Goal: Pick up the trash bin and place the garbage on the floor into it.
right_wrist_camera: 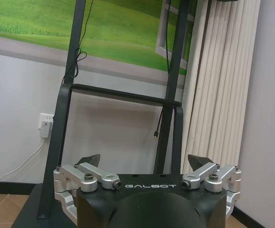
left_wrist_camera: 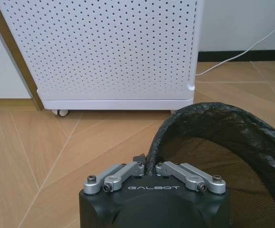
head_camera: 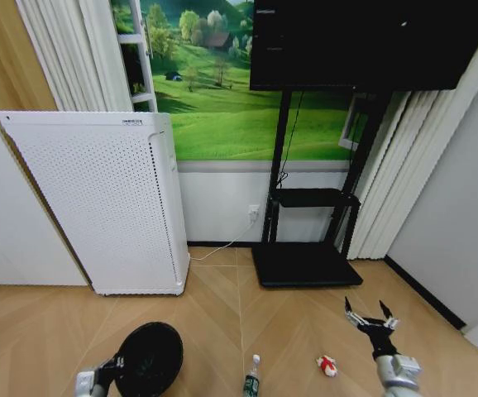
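Observation:
The trash bin (head_camera: 150, 359) is a small black round bin at the lower left of the head view, its mouth tipped toward me. My left gripper (head_camera: 117, 364) is shut on its near rim; the left wrist view shows the fingers (left_wrist_camera: 128, 169) pinched together on the bin's (left_wrist_camera: 223, 137) rim. The garbage lies on the wood floor: a clear bottle (head_camera: 252, 379) with a green label and white cap, and a red-and-white wrapper (head_camera: 327, 365) to its right. My right gripper (head_camera: 370, 318) hovers open above the floor, right of the wrapper, with nothing between its fingers (right_wrist_camera: 91, 160).
A tall white perforated appliance (head_camera: 98, 198) stands on casters against the wall behind the bin. A black TV stand (head_camera: 305, 265) with a flat base sits at centre right, and a white cable (head_camera: 222, 245) runs along the floor to a wall socket. Walls close in on the right.

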Robot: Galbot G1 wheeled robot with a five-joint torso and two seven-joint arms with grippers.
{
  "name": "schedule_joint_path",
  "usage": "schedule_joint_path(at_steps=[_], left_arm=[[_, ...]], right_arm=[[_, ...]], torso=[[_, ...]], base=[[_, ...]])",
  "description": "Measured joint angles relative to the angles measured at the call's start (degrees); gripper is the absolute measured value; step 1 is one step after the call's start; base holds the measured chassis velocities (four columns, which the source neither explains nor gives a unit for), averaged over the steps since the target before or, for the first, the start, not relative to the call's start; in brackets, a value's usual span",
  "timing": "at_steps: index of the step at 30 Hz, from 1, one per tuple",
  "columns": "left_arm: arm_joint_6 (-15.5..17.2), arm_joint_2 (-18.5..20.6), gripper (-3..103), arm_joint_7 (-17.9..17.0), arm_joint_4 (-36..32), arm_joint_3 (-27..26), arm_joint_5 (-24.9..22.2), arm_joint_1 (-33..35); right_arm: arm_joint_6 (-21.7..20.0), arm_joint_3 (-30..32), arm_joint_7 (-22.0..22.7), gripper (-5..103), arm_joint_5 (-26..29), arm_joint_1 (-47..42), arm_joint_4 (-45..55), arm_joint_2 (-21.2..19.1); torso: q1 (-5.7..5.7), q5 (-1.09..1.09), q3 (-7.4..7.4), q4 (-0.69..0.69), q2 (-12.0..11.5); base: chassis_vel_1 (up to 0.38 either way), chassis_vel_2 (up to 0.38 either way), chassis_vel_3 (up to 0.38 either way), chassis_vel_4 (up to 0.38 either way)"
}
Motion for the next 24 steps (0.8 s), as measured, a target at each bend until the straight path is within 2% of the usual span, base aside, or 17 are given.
schedule_joint_path(at_steps=[13,18,24], left_arm=[[-0.2,0.2,4,0.1,-5.1,-0.6,-0.1,1.0],[-0.2,1.5,4,1.2,-9.3,-2.4,0.2,1.2],[-0.7,2.7,4,1.6,-10.1,-3.7,0.2,0.4]], right_arm=[[0.1,-0.1,0.0,100,-0.3,0.2,-0.2,0.2],[0.2,-0.2,0.0,100,-0.5,0.7,-0.5,0.3],[0.2,-0.3,0.0,100,-0.5,1.0,-0.6,0.3]], torso=[[0.0,-0.03,0.0,0.0,0.0],[0.0,-0.01,-0.01,0.0,0.0],[0.0,-0.02,-0.01,0.0,0.0]], base=[[0.0,0.0,0.0,0.0],[0.0,0.0,0.0,0.0],[0.0,0.0,0.0,0.0]])
